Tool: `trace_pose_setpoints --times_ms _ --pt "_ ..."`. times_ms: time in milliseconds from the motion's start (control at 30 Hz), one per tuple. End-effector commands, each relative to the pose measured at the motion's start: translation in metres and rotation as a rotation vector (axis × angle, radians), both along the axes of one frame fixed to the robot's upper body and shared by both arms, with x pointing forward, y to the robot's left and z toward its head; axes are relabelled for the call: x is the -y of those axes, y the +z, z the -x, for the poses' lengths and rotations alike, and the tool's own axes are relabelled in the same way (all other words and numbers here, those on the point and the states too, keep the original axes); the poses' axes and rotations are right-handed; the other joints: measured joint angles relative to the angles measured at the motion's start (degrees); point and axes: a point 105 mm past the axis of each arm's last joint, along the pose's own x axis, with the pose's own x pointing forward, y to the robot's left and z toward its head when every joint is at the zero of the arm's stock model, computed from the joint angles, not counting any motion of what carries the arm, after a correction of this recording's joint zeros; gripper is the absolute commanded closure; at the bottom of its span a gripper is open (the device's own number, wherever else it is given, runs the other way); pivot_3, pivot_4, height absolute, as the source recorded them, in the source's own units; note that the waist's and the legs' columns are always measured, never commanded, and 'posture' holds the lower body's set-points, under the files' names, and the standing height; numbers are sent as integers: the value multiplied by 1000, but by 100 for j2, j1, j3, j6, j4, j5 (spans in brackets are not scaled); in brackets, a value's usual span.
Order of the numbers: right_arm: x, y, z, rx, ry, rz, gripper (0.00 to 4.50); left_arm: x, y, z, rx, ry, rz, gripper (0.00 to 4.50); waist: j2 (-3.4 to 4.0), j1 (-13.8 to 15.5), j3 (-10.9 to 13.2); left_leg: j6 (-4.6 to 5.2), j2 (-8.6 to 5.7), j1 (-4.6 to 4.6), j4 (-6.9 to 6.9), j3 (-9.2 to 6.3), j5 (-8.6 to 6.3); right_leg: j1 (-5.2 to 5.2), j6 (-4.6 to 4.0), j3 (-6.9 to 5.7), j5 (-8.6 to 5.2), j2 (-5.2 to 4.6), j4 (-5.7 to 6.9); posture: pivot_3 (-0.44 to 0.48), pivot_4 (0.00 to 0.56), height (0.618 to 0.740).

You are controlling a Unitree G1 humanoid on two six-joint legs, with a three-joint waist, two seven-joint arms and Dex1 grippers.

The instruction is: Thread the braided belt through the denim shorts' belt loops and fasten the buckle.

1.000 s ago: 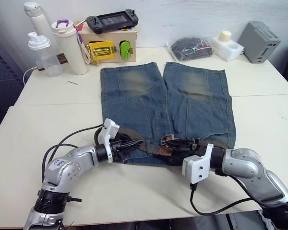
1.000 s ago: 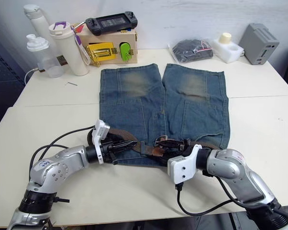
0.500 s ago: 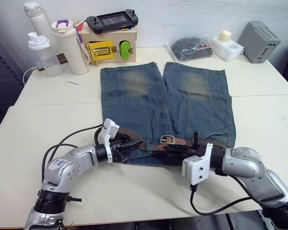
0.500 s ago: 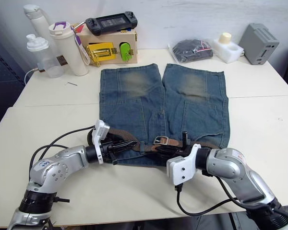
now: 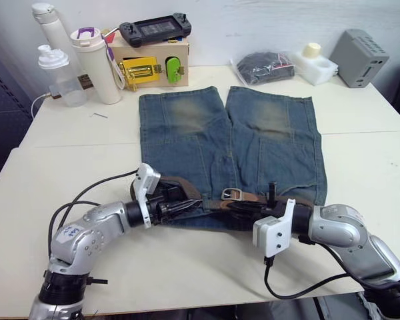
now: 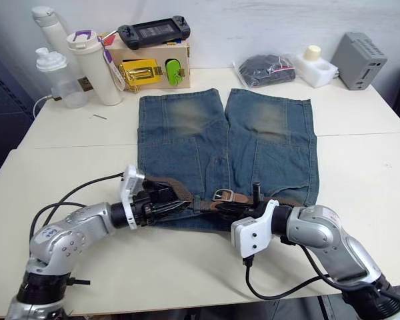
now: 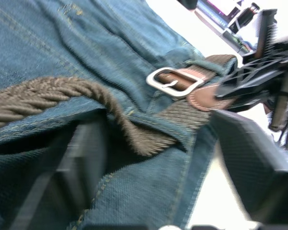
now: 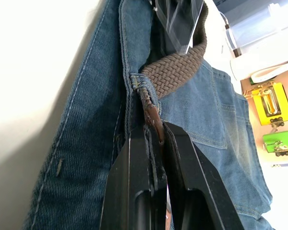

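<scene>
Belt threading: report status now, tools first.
Right tool shut on braided belt at the waistband. Left tool at the denim shorts, open and empty. Buckle lies flat, unfastened. Nothing in the way.

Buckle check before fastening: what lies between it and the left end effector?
In the left eye view, belt on shorts spans from buckle to left end effector.

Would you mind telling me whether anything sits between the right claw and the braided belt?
Nothing visible does: the right claw is already shut on the braided belt, pinching its dark end at the waistband of the denim shorts.
</scene>
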Motion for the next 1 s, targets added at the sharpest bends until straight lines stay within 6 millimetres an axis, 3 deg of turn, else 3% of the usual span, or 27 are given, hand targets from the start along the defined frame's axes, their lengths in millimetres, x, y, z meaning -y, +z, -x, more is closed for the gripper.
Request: trace_pose_setpoints --times_ms 33,133,333,367,633,900,1000 --pt "1 8 0 28 6 -15 4500 -2 4 13 27 -2 -24 474 0 4 0 0 1 0 0 1 0 0 0 0 0 0 0 0 150 646" --pt "2 8 1 29 4 -15 4500 -4 -2 11 32 64 -38 1343 0 35 0 0 0 -1 7 0 0 4 0 1 0 0 -1 0 150 646" --pt "2 10 0 34 6 -19 4500 4 -23 15 84 78 -197 4153 0 31 0 0 0 -2 7 4 -1 3 0 4 0 -1 -1 0 150 646" --pt "2 10 0 34 5 -20 4500 4 -29 15 96 82 -236 4455 0 31 0 0 0 -1 6 4 -1 3 0 4 0 -1 -1 0 150 646" --pt "11 36 -4 18 -52 -92 4500 -4 -71 22 209 32 -544 4455 12 85 -8 1 0 -2 8 7 -2 4 0 8 0 -1 -1 0 150 646" --pt "31 82 -4 58 -107 -104 4500 -6 -78 24 241 11 -580 4455 18 173 -11 1 3 -2 8 7 -3 4 0 6 -1 0 -4 0 150 646" --pt "52 104 -17 103 -199 -127 4500 -5 -79 25 249 4 -587 4455 20 173 -12 1 4 -2 7 8 -3 4 0 5 -1 0 -6 0 150 646"
